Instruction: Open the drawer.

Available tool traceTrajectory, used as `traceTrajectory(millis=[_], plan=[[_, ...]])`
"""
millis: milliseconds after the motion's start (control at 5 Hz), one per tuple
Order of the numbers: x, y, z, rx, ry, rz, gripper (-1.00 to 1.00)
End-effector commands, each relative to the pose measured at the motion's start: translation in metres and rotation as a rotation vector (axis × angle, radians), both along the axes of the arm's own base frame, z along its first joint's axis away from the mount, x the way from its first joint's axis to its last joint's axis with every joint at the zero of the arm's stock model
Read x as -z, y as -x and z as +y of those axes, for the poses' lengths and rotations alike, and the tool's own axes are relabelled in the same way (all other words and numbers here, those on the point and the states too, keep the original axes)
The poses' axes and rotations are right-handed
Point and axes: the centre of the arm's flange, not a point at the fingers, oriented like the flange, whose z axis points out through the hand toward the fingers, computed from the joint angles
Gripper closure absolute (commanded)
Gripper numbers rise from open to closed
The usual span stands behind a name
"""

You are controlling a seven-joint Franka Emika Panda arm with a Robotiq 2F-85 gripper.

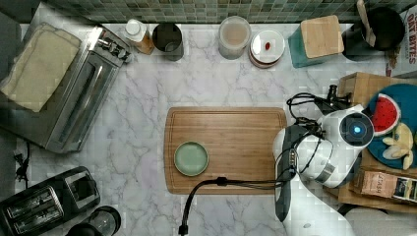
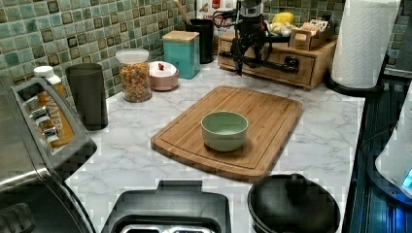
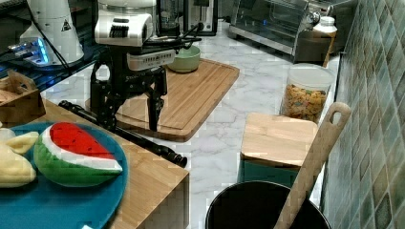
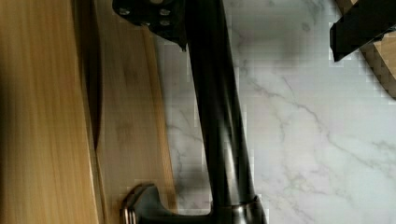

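Note:
The drawer (image 2: pixel 272 69) is the front of a light-wood unit (image 3: pixel 153 181) on the marble counter, and in the left view it looks flush with the unit. Its long black bar handle (image 3: pixel 160 150) (image 2: pixel 277 65) (image 4: pixel 219 116) runs along the front. My gripper (image 3: pixel 131 121) (image 2: pixel 250 63) hangs over the handle, open, pointing down. The bar lies between the two fingers (image 4: pixel 149 14), close to one of them, and the other finger (image 4: pixel 359 28) stands well off over the marble. I cannot see either one touching the bar.
A teal plate (image 3: pixel 71 205) with a toy watermelon lies on top of the unit. Just beyond the handle is a wooden cutting board (image 1: pixel 231 147) holding a green bowl (image 1: pixel 191 158). A teal box (image 2: pixel 182 51), a cereal jar (image 2: pixel 135 75) and a paper towel roll (image 2: pixel 367 41) stand nearby.

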Motion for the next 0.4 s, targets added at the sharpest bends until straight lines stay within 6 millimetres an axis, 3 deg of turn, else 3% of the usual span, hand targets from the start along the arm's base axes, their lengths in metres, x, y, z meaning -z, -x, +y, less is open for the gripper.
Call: traceTrajectory(millis=[200,400], plan=[[-0.028,-0.003,0.032,-0.121,-0.133,-0.001,-1.0],[-0.026,-0.007,0.062,-0.199,-0.216,0.007,-1.0]])
